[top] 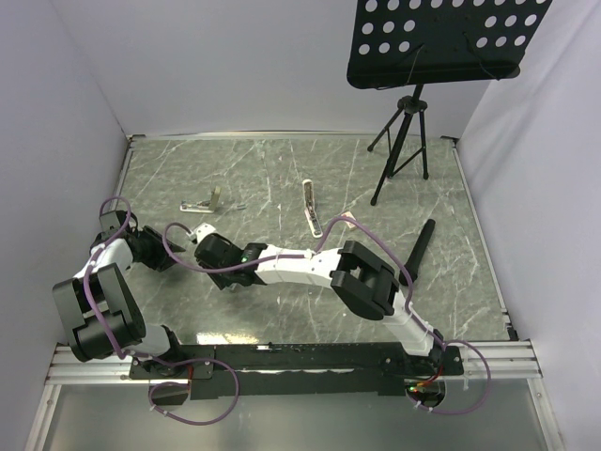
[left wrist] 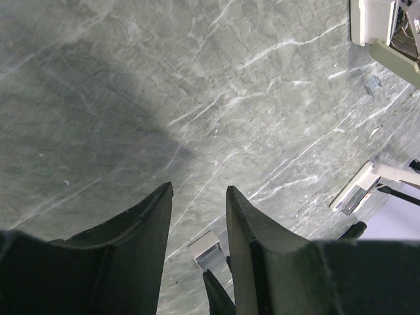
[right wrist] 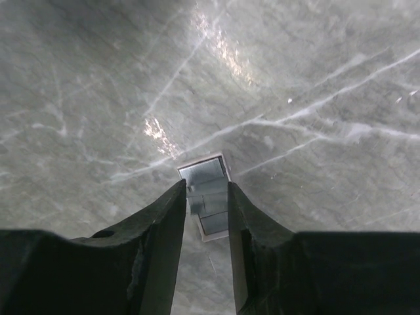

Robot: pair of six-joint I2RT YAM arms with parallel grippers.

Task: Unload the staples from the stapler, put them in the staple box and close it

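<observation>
Stapler (top: 312,209) lies mid-table, a slim white bar with a silvery inner channel, well apart from both grippers. Far left, the left gripper (left wrist: 198,190) hangs partly open over the grey marbled table (top: 282,169), nothing plainly in its grip. Just beside it a small shiny metal strip (right wrist: 205,174) sits at the right gripper (right wrist: 205,188) tips; pinched or merely flanked, I cannot tell. Beyond them rests a hinged piece (top: 200,204). Right of the stapler lie a black rod (top: 421,246) and a tripod stand (top: 404,141).
</observation>
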